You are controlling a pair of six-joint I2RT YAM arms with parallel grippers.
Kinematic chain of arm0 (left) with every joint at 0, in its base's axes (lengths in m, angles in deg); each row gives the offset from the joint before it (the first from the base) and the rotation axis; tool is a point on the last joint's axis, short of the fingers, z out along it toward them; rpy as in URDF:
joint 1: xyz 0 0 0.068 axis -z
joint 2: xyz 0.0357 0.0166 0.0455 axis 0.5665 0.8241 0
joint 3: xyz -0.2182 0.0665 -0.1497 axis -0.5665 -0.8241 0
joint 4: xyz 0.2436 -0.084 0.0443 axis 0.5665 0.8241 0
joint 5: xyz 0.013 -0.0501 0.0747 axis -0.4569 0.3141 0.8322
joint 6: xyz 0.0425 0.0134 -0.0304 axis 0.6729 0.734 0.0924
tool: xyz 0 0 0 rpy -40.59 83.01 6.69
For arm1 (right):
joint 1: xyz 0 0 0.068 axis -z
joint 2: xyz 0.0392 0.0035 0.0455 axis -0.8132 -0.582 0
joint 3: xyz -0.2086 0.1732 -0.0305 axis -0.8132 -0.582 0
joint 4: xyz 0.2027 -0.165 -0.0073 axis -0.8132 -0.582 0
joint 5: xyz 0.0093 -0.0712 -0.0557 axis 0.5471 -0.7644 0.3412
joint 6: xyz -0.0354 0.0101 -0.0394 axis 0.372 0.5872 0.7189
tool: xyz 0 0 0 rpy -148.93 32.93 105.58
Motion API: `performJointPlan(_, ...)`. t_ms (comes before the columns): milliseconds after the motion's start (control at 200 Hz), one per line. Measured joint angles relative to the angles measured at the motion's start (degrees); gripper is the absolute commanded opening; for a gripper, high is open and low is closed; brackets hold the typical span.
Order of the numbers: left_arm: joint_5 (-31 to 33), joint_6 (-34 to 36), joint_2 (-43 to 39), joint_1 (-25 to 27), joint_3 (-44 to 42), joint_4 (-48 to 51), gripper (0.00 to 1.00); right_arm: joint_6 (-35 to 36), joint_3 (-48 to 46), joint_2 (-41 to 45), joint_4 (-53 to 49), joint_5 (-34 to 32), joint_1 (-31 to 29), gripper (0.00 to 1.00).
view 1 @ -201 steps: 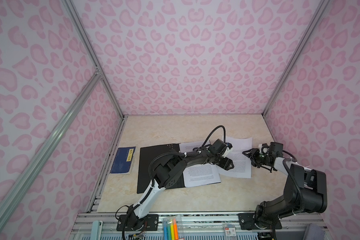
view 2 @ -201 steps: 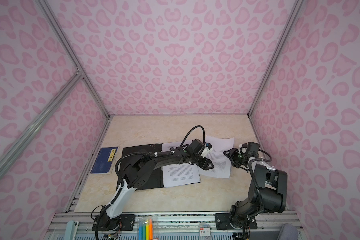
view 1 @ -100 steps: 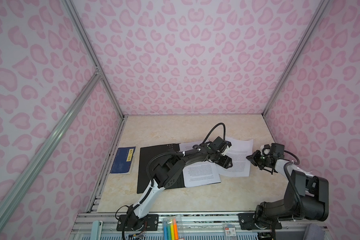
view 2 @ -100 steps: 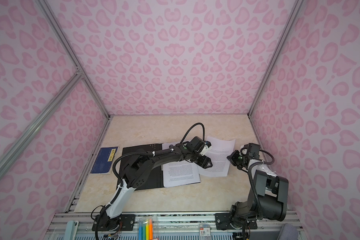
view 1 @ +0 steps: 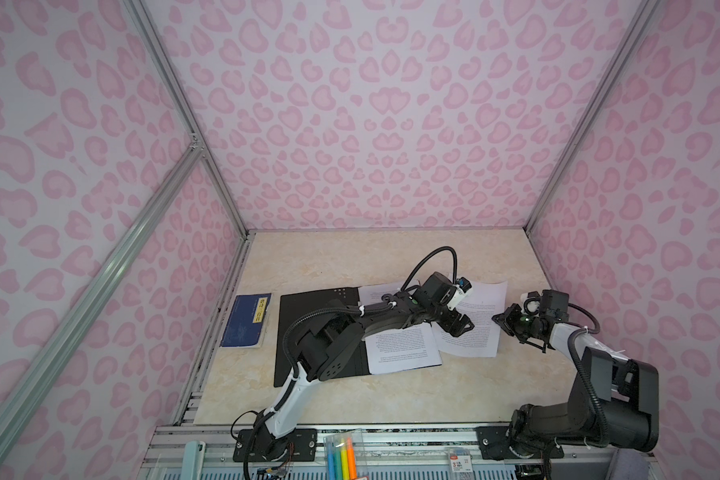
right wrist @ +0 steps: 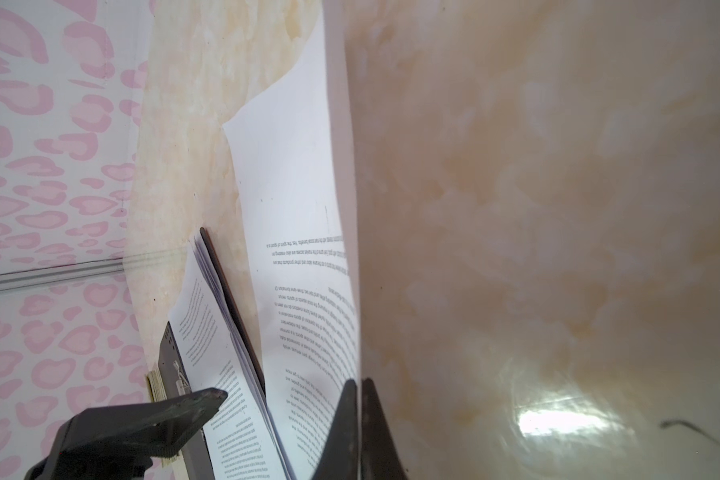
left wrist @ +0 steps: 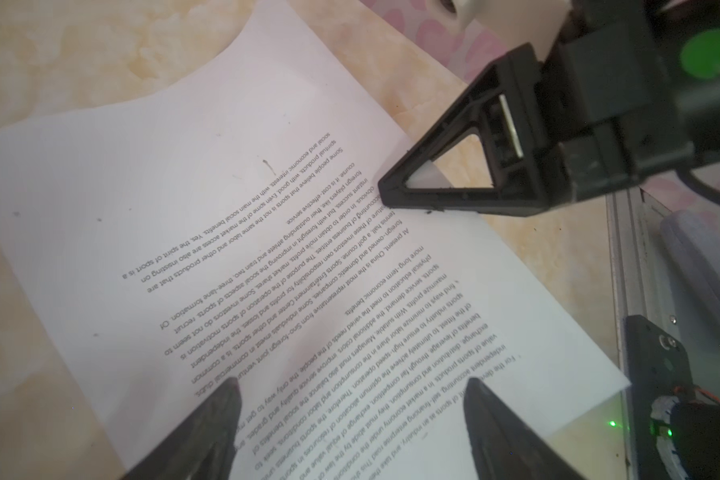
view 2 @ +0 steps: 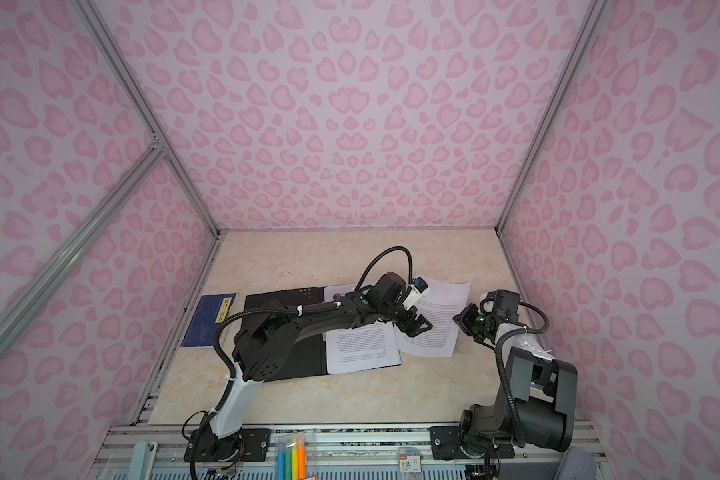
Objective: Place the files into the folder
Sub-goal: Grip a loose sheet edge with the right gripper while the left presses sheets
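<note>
The folder (view 1: 308, 300) lies open on the table, black inside up, with a stack of printed files (view 1: 400, 353) on its right half. One loose text sheet (view 1: 481, 307) lies to the right of it, partly over the stack. My left gripper (view 1: 458, 326) hovers open over this sheet's near left part; in the left wrist view its fingertips (left wrist: 352, 386) stand wide apart above the print. My right gripper (view 1: 501, 322) is shut on the sheet's right edge; the right wrist view shows the jaws (right wrist: 360, 388) pinching the paper (right wrist: 300, 249), which curls up off the table there.
A dark blue booklet (view 1: 246, 320) with a yellow label lies left of the folder by the left wall. Coloured markers (view 1: 341, 457) sit on the front rail. Pink patterned walls close three sides. Bare marble table (view 1: 350, 257) stretches behind the papers.
My right gripper has closed on the loose sheet's right edge. My left gripper has opened wider and risen higher over the sheet.
</note>
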Motion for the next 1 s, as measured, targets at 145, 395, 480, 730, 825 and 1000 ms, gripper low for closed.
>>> performJointPlan(145,1.0,3.4,-7.0,0.9,-8.9,-10.6,0.98,-0.1,-0.1,0.7,0.4,0.0,0.0,0.00)
performJointPlan(395,2.9,5.2,-16.8,1.3,-19.8,-22.4,0.98,-0.5,-0.1,1.0,1.1,0.4,0.0,0.00)
performJointPlan(480,4.0,5.3,-20.6,1.1,-25.0,-22.6,0.98,-0.5,-0.2,1.6,1.2,0.4,0.0,0.00)
performJointPlan(730,8.2,4.8,-36.8,1.2,-40.0,-24.2,0.98,-1.0,-0.9,2.6,1.7,0.4,-0.1,0.00)
performJointPlan(825,10.5,4.4,-43.0,1.0,-43.9,-24.0,0.98,-1.0,-0.9,3.3,1.7,0.3,-0.3,0.00)
performJointPlan(1000,14.4,3.6,-54.6,0.9,-49.5,-22.1,0.98,-0.7,-0.9,4.9,1.1,-0.5,-1.0,0.00)
